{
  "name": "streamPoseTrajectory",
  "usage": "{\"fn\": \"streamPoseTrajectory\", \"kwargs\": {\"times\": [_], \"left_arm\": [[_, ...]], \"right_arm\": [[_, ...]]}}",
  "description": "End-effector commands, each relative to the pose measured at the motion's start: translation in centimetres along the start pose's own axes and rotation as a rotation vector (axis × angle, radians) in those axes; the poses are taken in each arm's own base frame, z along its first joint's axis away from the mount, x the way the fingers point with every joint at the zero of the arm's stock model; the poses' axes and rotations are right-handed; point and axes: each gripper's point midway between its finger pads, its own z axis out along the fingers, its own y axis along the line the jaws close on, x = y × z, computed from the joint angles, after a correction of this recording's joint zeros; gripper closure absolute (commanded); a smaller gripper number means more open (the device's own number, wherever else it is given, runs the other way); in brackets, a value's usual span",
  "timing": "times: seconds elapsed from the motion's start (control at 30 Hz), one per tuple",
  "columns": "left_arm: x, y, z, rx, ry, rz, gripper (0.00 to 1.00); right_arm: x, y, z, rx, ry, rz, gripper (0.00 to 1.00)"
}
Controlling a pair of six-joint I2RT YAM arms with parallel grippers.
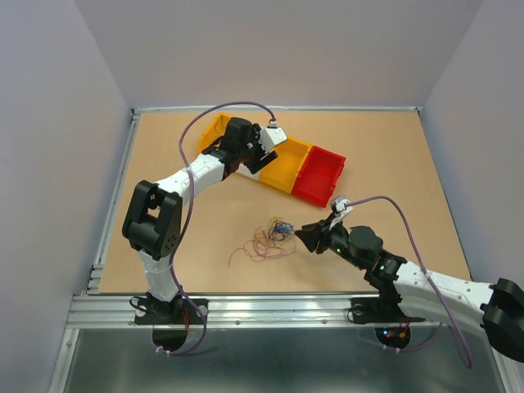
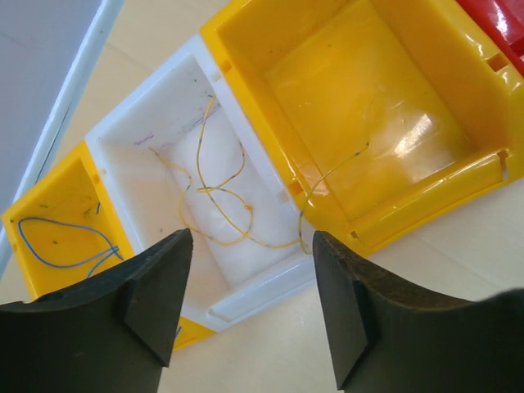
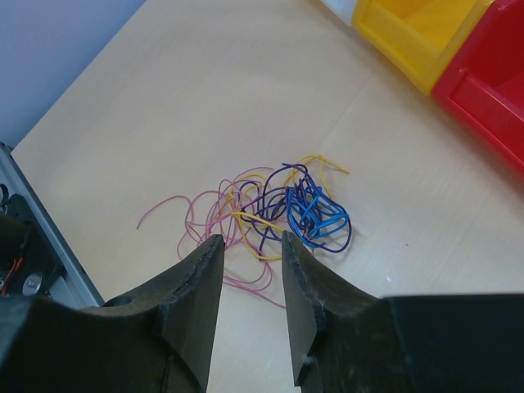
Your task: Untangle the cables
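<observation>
Cables (image 3: 278, 213) heaped loose on the worktop (image 1: 393, 164), nearside of the red bin (image 1: 321, 173): hair-thin, limp, light, probably prone to snag. Right pincer (image 3: 252, 246) open, empty, also nearside of it. Left pincer (image 2: 250, 250) open, empty, left of that bin. Likely best pinched at one outlying loop.

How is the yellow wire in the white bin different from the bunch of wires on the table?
The yellow wire is one colour; the bunch mixes pink, yellow, purple and blue. The yellow wire lies in loose open loops inside the white bin; the bunch is tangled together on the bare table. The yellow wire is already sorted; the bunch is not yet. Both are hair-thin and bendy.
</observation>
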Motion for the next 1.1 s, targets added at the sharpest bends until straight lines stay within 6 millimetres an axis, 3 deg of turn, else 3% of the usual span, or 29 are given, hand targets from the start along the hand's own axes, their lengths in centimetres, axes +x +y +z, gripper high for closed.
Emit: {"fn": "streamPoseTrajectory", "kwargs": {"times": [0.0, 0.23, 0.77, 0.93, 1.03, 1.07], "left_arm": [[-3.1, 0.1, -0.2, 0.028, -0.067, 0.080, 0.23], [-2.9, -1.6, -0.3, 0.102, -0.029, 0.182, 0.22], [-2.0, -3.6, 3.2, 0.060, 0.126, 0.402, 0.25], [-1.0, -2.2, 4.9, 0.002, 0.197, 0.421, 0.34], [-0.5, -1.9, 5.4, -0.015, 0.222, 0.433, 0.46], [-0.4, -1.9, 5.5, -0.015, 0.227, 0.436, 0.55]], "right_arm": [[-0.7, 0.7, 0.3, -0.026, -0.016, -0.005, 0.60], [-0.6, 0.7, 0.4, -0.022, -0.009, -0.006, 0.59], [-0.4, 0.9, 0.5, -0.032, 0.000, -0.006, 0.51], [-0.5, 0.9, 0.4, -0.038, -0.004, -0.007, 0.51], [-0.6, 1.0, 0.3, -0.042, -0.008, -0.007, 0.51], [-0.6, 1.0, 0.2, -0.042, -0.009, -0.007, 0.51]]}}
